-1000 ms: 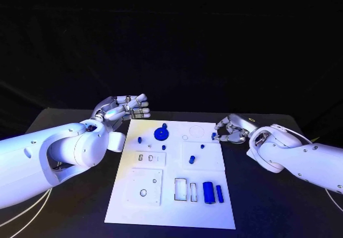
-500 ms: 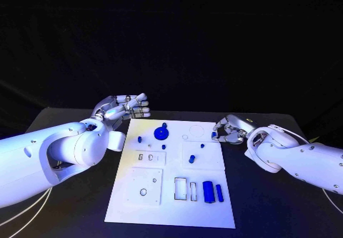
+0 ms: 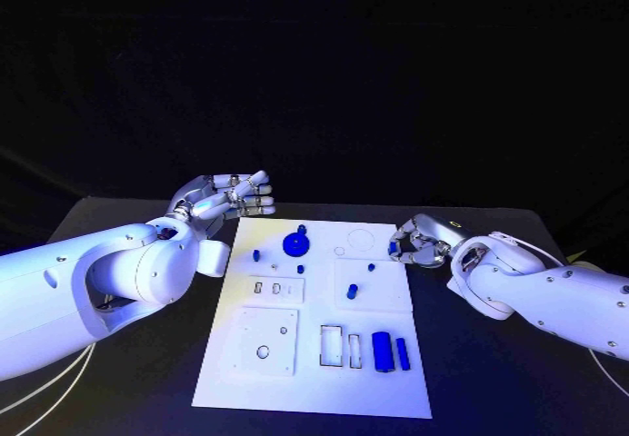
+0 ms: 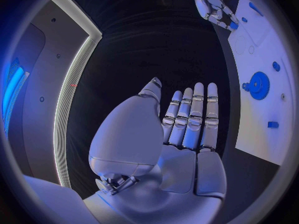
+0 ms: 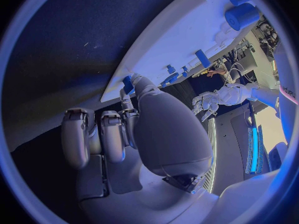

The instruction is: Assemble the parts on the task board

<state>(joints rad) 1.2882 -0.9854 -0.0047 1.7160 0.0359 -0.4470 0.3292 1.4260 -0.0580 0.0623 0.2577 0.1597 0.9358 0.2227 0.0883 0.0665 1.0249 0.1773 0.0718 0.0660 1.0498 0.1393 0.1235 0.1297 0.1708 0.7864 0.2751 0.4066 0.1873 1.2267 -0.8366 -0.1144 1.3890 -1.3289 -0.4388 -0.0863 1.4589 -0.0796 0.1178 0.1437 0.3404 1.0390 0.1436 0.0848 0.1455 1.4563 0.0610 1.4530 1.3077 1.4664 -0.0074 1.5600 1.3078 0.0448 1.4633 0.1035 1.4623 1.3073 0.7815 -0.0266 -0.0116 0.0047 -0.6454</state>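
Observation:
The white task board (image 3: 308,363) lies mid-table. On it are a blue gear (image 3: 296,243), a thick blue cylinder (image 3: 382,351), a slim blue bar (image 3: 403,355) and several small blue pegs. My right hand (image 3: 420,242) sits at the board's right edge, its other fingers curled in. Its thumb and a finger close on a small blue part (image 3: 394,245), seen at the fingertips in the right wrist view (image 5: 127,83). My left hand (image 3: 231,196) hovers off the board's far left corner with its fingers straight and apart, holding nothing (image 4: 184,129).
Black table (image 3: 498,381) surrounds the board. Rectangular and round recesses (image 3: 338,348) mark the board's near half. The gear (image 4: 256,78) and board edge (image 4: 249,134) lie beside my left hand.
My right hand has edged slightly toward the board, fingertips staying at the small blue part. The left hand has barely moved.

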